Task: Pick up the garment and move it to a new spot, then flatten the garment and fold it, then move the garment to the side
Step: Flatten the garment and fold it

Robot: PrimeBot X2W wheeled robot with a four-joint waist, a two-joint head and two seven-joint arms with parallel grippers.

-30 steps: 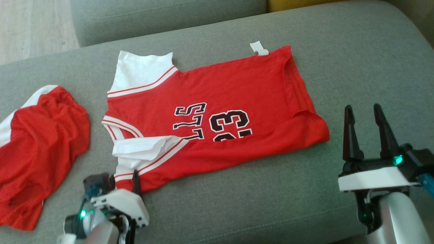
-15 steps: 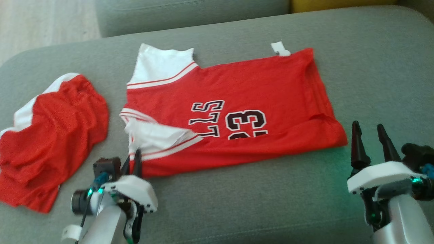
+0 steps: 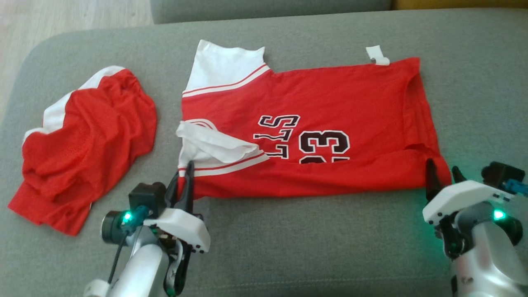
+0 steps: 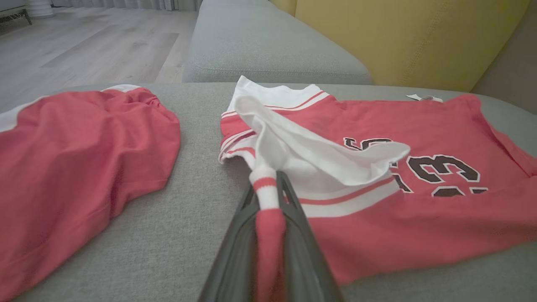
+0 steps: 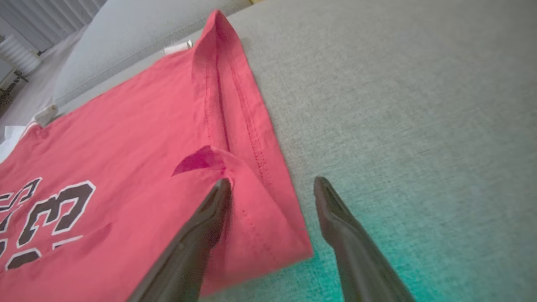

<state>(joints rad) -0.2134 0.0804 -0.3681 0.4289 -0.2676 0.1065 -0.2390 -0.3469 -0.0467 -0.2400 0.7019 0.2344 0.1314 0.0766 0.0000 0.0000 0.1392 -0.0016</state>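
The garment [image 3: 313,123] is a red jersey with white sleeves and dark lettering, lying half-folded on the grey sofa seat [image 3: 288,247]. My left gripper [image 3: 184,178] is shut on the garment's near left corner, at the red-and-white sleeve hem; in the left wrist view the pinched cloth [image 4: 268,201] runs between the dark fingers of that gripper [image 4: 268,184]. My right gripper [image 3: 443,173] stands open at the near right corner. In the right wrist view that gripper [image 5: 272,184] straddles the hem corner [image 5: 268,226], one finger on the cloth and one on the sofa.
A second red and white garment [image 3: 82,148] lies crumpled on the seat to the left. Wooden floor [image 3: 62,16] shows beyond the sofa's left end. A yellow cushion [image 4: 398,37] stands behind the seat. Bare grey seat runs along the near edge.
The left gripper has shut on the sleeve corner and bunched the white sleeve. The right gripper has moved in to the right hem corner. The head camera has shifted, sliding the scene rightward.
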